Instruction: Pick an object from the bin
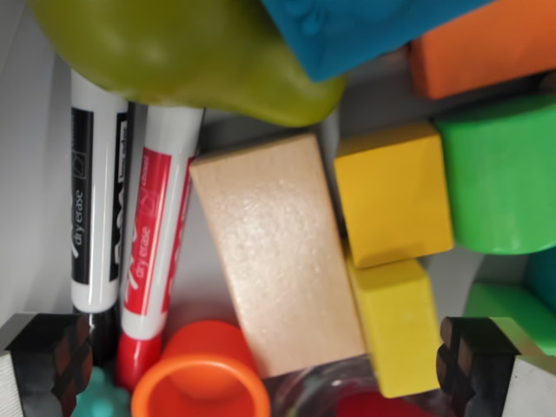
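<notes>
The wrist view looks straight down into a crowded bin. A plain wooden block (280, 252) lies in the middle, between two yellow blocks (395, 193) (395, 323) on its right and a red dry erase marker (155, 234) and a black one (95, 195) on its left. My gripper (269, 365) hangs open over them, its dark fingertips (59, 356) at the two bottom corners, nothing between them. An orange cup (204, 378) sits just below the wooden block.
An olive green pear-shaped object (187, 52) and a blue piece (356, 30) fill the top. An orange block (482, 52) and green pieces (504, 178) (512, 308) crowd the wrist view's right. The bin's pale wall (26, 174) runs down the left.
</notes>
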